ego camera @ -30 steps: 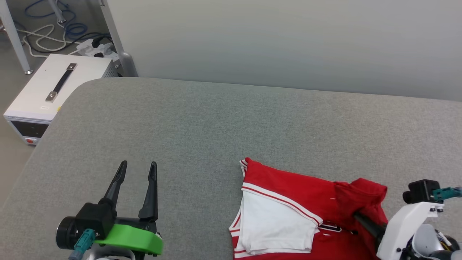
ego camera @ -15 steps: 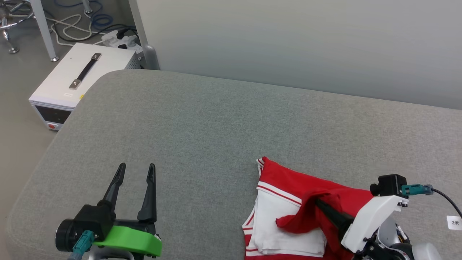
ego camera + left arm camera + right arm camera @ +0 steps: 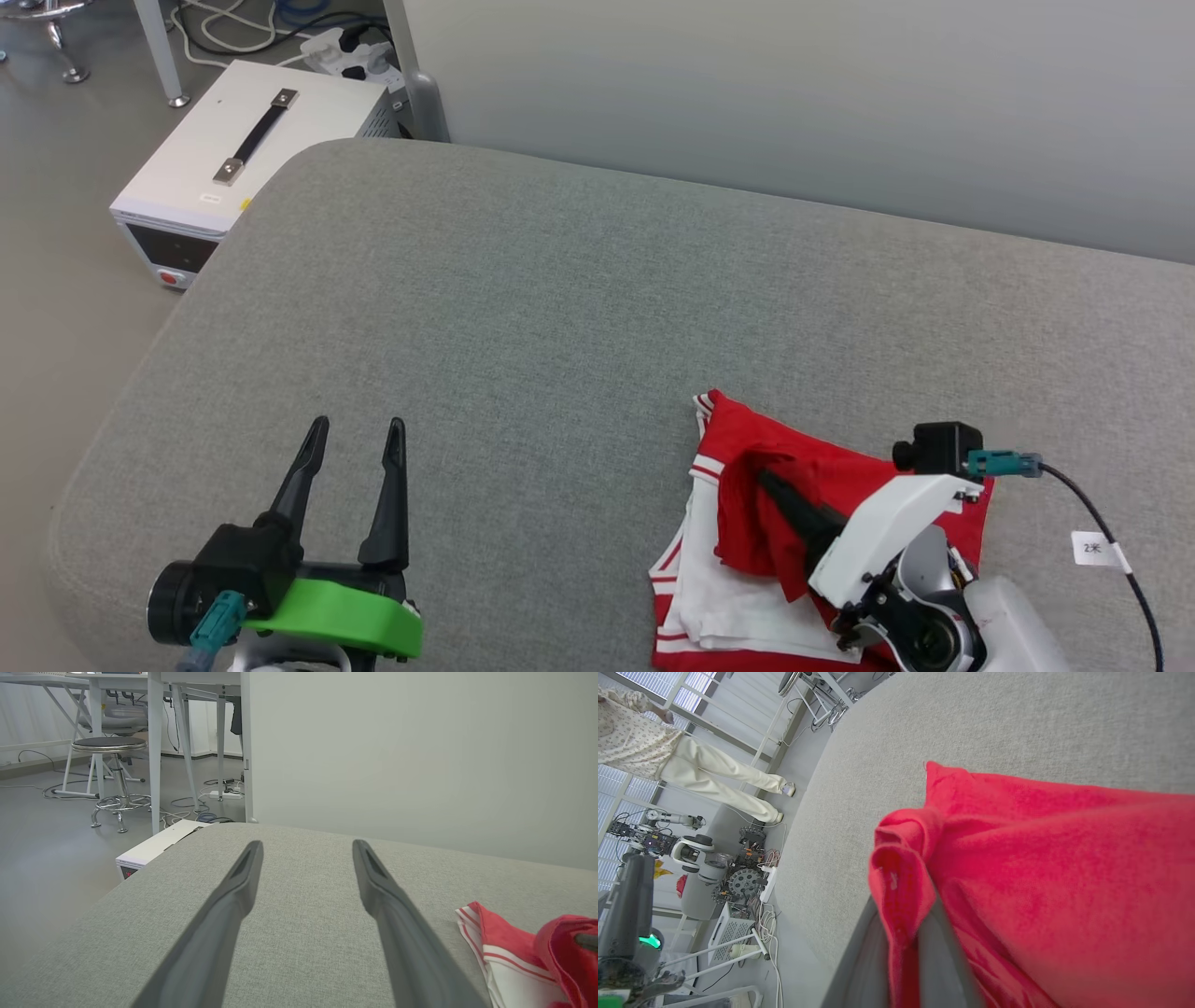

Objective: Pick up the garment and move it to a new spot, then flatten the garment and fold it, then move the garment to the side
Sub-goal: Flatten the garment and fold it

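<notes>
- Though a small white tag shows just right of the right arm in the head view, its dark marks are too small to read with certainty; the white box on the floor bears a tiny label beside its black handle, also unreadable, and a red button on its front
- the grey padded surface has rounded corners at its far left and near left; its far edge runs along a pale wall panel; a wide stretch of grey cloth lies open between the left gripper and the garment, and more between the garment and the far edge
- the garment lies by the near edge, right of the middle, as a folded bundle; white sleeve layers with red-white stripe trim face the left side, red cloth lies over them
- the right gripper has its fingers pressed together, pinching a flap of the garment's red cloth that drapes over the fingertips above the bundle; the right wrist view shows red fabric caught between the two grey fingers
- the left gripper is spread wide and holds nothing; it hovers over the near left part of the surface, fingers pointing toward the far edge, well apart from the garment
- past the far left corner stand the box, a power strip and a stool; a person in pale clothes stands on the floor in the right wrist view
</notes>
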### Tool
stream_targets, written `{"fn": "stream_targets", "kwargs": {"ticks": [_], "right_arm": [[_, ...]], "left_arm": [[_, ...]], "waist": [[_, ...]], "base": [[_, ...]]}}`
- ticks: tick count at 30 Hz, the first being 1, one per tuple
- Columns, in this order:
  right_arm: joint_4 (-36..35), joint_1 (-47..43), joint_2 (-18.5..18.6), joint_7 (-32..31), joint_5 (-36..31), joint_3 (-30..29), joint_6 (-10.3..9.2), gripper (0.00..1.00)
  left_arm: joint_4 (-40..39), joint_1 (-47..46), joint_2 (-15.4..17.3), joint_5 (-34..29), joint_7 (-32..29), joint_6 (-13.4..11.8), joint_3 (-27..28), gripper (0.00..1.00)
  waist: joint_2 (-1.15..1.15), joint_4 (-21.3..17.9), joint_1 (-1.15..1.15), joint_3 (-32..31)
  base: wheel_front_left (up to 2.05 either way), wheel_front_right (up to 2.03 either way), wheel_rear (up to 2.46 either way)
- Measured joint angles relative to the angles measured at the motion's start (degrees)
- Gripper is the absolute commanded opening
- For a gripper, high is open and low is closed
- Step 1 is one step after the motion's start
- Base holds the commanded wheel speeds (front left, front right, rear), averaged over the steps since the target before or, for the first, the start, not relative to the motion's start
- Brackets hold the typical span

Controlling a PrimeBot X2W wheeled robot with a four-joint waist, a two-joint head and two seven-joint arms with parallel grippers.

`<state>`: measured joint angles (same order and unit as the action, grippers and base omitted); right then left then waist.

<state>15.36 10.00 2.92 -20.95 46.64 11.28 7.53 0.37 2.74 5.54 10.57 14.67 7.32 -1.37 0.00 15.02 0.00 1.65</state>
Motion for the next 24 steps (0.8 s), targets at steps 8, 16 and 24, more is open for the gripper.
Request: {"fn": "stream_targets", "kwargs": {"ticks": [8,16,24], "right_arm": [[9.5,4.1,-0.1,7.3,2.9,6.9,-0.01,0.36],[13.8,7.3,-0.1,10.7,7.3,13.5,0.0,1.0],[10.0,8.3,-0.2,7.4,11.9,17.3,0.0,1.0]], "left_arm": [[0.7,-0.6,-0.2,0.0,0.0,0.0,-0.4,1.0],[1.0,-0.6,-0.3,0.0,0.0,0.0,-0.2,1.0],[1.0,-0.5,-0.2,0.0,0.0,0.0,-0.3,1.0]], "waist": [[0.0,1.4,0.0,1.3],[0.0,1.6,0.0,0.9],[0.0,-0.5,0.0,-0.4]], "base": [[0.0,0.0,0.0],[0.0,0.0,0.0],[0.0,0.0,0.0]]}}
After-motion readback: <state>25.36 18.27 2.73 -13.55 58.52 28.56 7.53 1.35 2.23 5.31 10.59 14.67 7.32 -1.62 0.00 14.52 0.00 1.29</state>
